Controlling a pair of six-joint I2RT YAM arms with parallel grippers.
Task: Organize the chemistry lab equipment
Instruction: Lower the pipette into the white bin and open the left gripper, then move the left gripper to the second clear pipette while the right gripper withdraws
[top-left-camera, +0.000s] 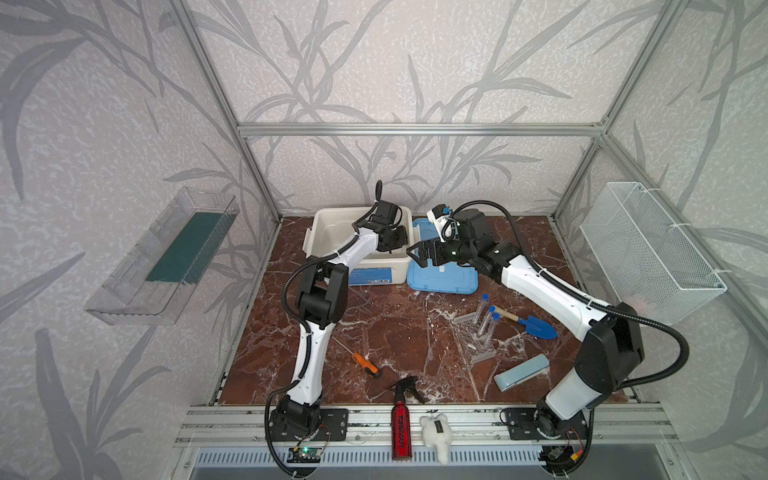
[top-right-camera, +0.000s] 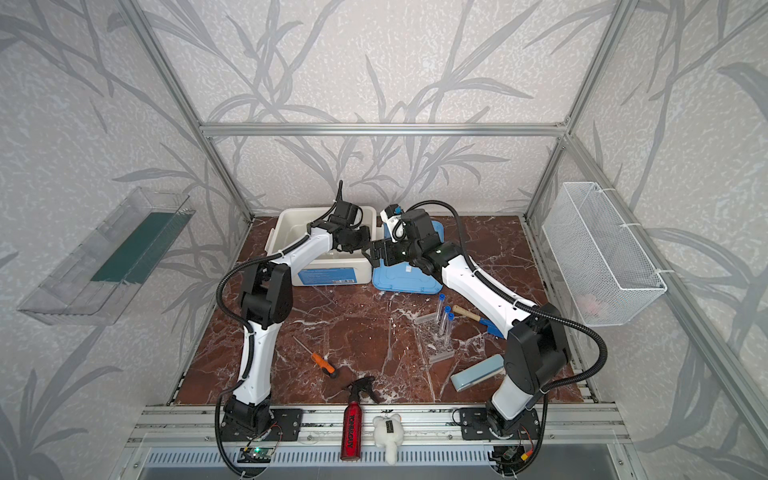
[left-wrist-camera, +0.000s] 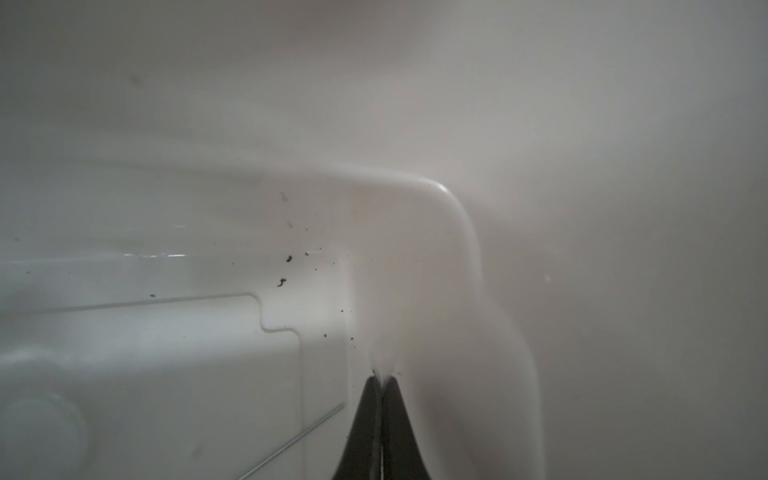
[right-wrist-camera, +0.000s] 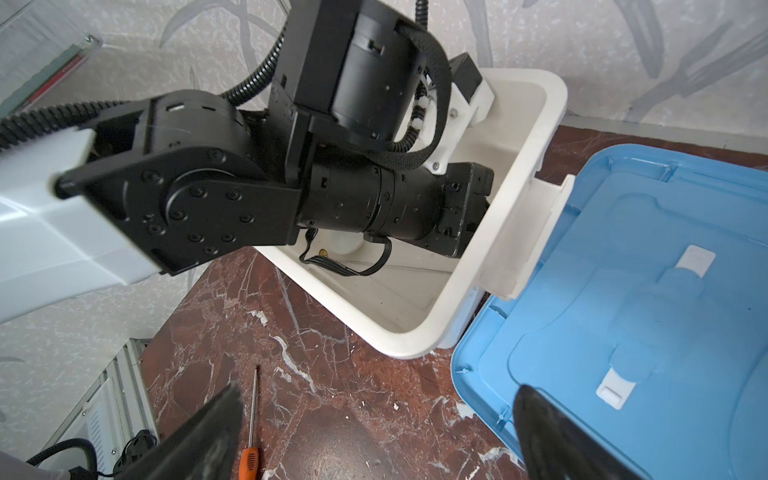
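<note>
With its jaws together and empty, the left gripper (left-wrist-camera: 380, 380) sits inside the white bin (top-left-camera: 332, 218) at eleven o'clock on the worktop (top-left-camera: 395, 332), seemingly just before a pick-up, while the right gripper (top-left-camera: 417, 251) hovers beside it, jaws apart, so the next move likely calls for opening the left gripper to grasp the thin rod in the bin.

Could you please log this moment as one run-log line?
left gripper: shut, empty, inside bin | right gripper: open, beside bin | tubes: in rack

The tabletop (top-left-camera: 395, 332) looks like glossy red-brown marble with white veins. The bin (right-wrist-camera: 519, 199) is smooth, slightly shiny white plastic; its lid (right-wrist-camera: 665, 291) is smooth blue plastic. The tubes (top-left-camera: 486, 320) and rack (top-left-camera: 473, 340) are clear plastic. The basket (top-left-camera: 648, 249) is white wire mesh.
</note>
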